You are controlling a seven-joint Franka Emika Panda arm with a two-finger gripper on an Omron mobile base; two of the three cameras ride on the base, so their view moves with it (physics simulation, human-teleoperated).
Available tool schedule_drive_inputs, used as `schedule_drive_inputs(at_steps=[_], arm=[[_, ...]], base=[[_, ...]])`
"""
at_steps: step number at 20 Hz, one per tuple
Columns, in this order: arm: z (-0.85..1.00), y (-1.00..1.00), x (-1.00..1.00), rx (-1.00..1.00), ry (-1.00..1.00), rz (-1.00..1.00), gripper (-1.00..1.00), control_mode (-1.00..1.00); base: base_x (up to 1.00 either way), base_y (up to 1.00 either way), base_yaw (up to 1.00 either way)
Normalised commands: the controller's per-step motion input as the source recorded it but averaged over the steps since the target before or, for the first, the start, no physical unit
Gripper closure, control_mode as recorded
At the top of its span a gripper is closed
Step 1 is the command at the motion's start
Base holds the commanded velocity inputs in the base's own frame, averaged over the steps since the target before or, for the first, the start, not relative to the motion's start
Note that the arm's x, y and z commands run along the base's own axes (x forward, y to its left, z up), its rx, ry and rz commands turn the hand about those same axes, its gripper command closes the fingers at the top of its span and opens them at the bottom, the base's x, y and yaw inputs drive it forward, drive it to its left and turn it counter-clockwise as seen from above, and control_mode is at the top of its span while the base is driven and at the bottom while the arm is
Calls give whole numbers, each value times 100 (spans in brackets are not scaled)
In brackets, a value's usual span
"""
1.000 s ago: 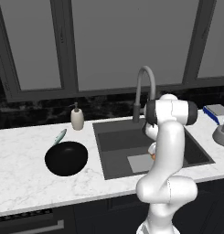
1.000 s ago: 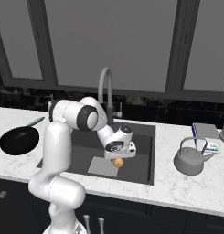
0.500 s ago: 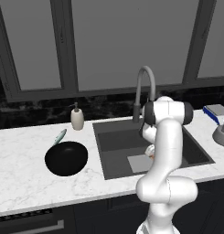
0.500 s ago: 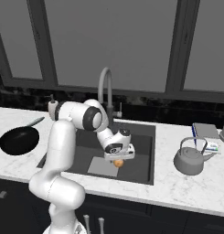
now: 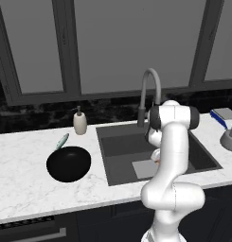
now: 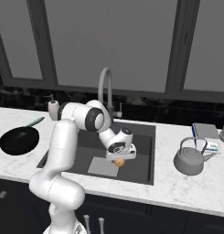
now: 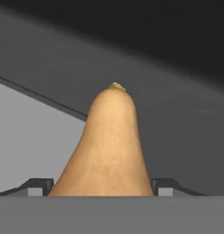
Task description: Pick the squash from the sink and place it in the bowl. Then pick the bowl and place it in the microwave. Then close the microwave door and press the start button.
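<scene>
While the gripper (image 6: 119,161) sits low inside the sink (image 6: 141,170), its fingers (image 7: 38,186) stand apart on either side of the squash (image 7: 109,151), which lies on the basin floor beside the lighter grey square with its tan neck pointing away from the hand; whether the pads already touch its skin I cannot tell. From this I judge the first step to be in hand: the grasp on the squash, not yet made firm. The next move seems to call for the jaws to come together on the broad orange body, then a straight lift clear of the sink wall before any swing toward the bowl. Farther off, a frying pan rests on the white counter, near its front edge and left of the sink, with nothing in it. Behind it, toward the back wall, stands a soap dispenser (image 5: 80,122).
</scene>
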Motion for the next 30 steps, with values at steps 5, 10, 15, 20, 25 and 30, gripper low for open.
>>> schedule_drive_inputs(at_steps=[5,10,15,20,25,30], arm=[[44,0,-13,0,-2,0,100,-100],[85,-16,-46,0,-18,0,100,-100],[90,-17,-65,0,-25,0,100,-100],[100,0,-45,1,-10,1,100,-100],[100,17,-68,4,-8,1,100,-100],[100,91,-34,4,0,0,100,-100]], base=[[0,0,0],[0,0,0],[0,0,0],[0,0,0],[0,0,0],[0,0,0]])
